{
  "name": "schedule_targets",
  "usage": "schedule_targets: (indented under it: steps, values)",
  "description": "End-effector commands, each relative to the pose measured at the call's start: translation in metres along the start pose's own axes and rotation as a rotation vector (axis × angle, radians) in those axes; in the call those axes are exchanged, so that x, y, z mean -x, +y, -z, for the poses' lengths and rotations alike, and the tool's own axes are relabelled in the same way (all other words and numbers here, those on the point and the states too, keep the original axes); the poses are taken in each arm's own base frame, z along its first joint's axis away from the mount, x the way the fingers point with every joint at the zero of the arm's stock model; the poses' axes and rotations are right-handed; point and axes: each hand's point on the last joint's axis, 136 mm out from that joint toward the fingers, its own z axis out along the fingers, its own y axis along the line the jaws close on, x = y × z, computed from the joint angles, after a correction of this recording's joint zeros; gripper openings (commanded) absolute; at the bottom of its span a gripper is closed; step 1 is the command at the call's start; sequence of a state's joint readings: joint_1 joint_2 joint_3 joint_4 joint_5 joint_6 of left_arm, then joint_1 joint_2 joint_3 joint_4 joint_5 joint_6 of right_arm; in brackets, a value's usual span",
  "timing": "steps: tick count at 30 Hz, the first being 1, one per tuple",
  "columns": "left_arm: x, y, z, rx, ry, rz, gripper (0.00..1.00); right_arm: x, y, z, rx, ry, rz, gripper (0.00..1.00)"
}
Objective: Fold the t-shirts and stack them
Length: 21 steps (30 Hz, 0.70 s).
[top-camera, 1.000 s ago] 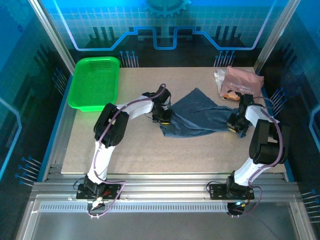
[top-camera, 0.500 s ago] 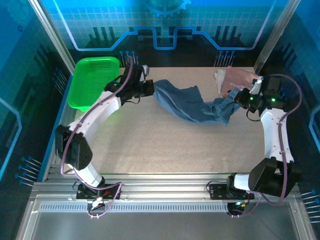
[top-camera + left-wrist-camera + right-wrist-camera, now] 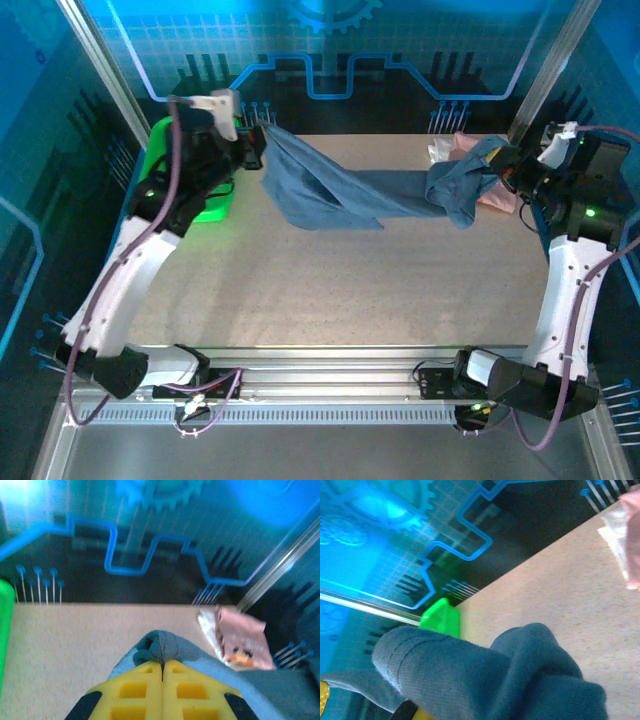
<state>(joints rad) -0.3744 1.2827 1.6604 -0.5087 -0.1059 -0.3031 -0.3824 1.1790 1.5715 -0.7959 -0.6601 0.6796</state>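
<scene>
Left jaws and right jaws both clench the blue t-shirt (image 3: 330,195), stretched above the desk (image 3: 330,290). The pink t-shirt (image 3: 240,637) lies at the far right.

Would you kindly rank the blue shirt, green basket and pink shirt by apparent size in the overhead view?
Largest to smallest:
1. blue shirt, stretched wide.
2. green basket, partly hidden.
3. pink shirt, mostly covered, so that rank is unsure.

First t-shirt (image 3: 340,190) spans the far half of the table (image 3: 330,290): left end pinched in left gripper (image 3: 258,148), right end in right gripper (image 3: 505,165), middle sagging between. Basket (image 3: 212,204) on the far-left corner, just beside the left gripper. Second t-shirt (image 3: 240,637) lies on the far-right corner, partly behind the first t-shirt's right end.
</scene>
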Motion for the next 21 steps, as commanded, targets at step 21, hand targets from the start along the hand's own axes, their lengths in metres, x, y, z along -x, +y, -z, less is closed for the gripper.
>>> schedule_targets:
  steps: [21]
  values:
    - [0.097, -0.016, 0.045, 0.019, -0.265, -0.104, 0.0, -0.043, 0.033, 0.013, 0.166, 0.222, -0.407, 0.0]
